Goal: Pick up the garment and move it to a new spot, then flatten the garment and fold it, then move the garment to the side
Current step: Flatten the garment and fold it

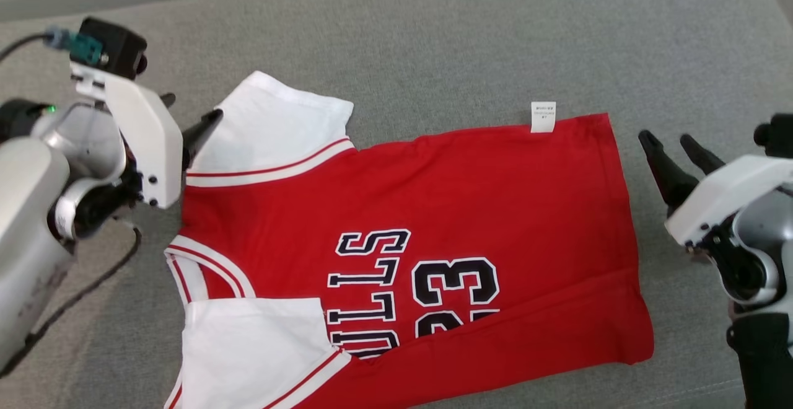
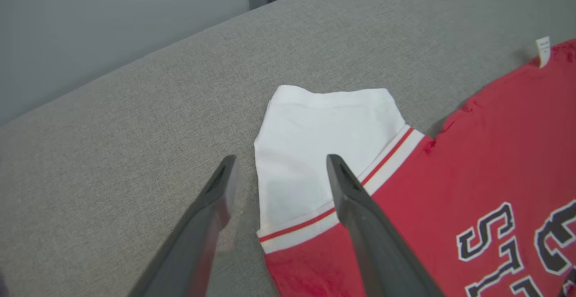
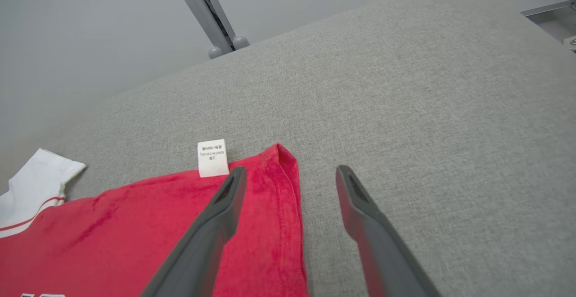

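The garment is a red jersey with white sleeves and black lettering. It lies on the grey cushion with its near side folded over the front, collar to the left and hem to the right. My left gripper hovers open at the far white sleeve, one finger over the sleeve and the other over bare cushion. My right gripper stands open just right of the hem. In the right wrist view its fingers straddle the far hem corner, beside a white care tag. Neither gripper holds anything.
The grey cushion stretches well beyond the jersey toward the far edge and the right. A pale wall and a metal post stand behind it. A black cable hangs from my left arm.
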### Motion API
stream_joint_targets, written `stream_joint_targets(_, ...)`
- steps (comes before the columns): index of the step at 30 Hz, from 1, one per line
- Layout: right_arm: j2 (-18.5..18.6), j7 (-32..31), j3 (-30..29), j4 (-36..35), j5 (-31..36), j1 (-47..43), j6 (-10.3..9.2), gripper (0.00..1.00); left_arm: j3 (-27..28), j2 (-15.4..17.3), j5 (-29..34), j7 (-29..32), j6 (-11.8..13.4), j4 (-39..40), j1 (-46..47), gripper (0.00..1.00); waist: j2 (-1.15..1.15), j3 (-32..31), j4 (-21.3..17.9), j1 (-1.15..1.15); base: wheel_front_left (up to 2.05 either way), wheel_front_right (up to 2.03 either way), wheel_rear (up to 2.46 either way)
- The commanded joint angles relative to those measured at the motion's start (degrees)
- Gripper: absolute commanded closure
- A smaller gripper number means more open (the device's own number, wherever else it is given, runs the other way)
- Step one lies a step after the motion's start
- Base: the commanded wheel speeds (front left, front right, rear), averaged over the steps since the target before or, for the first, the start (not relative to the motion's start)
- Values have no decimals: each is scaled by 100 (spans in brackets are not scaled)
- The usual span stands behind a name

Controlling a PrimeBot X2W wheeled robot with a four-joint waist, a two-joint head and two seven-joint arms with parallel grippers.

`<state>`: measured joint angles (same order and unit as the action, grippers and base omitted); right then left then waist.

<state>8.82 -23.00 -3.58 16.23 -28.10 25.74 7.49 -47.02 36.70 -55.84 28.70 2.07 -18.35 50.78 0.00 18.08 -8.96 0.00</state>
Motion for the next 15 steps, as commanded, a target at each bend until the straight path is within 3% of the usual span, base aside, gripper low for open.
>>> stream_joint_targets(1, 20, 64, 55, 74, -59, 126, 1, 0, -36, -22, 49, 79, -82, -93, 159, 0, 0, 196, -39, 0, 0, 0, 0)
stream_joint_targets(8, 27, 284, 508, 867, -351, 987, 1, 0, -205, -378, 2, 705, -613, -927, 1101, 0, 0, 652, -83, 0, 0, 0, 0)
stream_joint_targets(15, -50, 274, 815, 1531, -674, 1599, 1, 0, -364, -438, -43, 1105, -846, -1280, 1581, 0, 0, 990, -169, 0, 0, 0, 0)
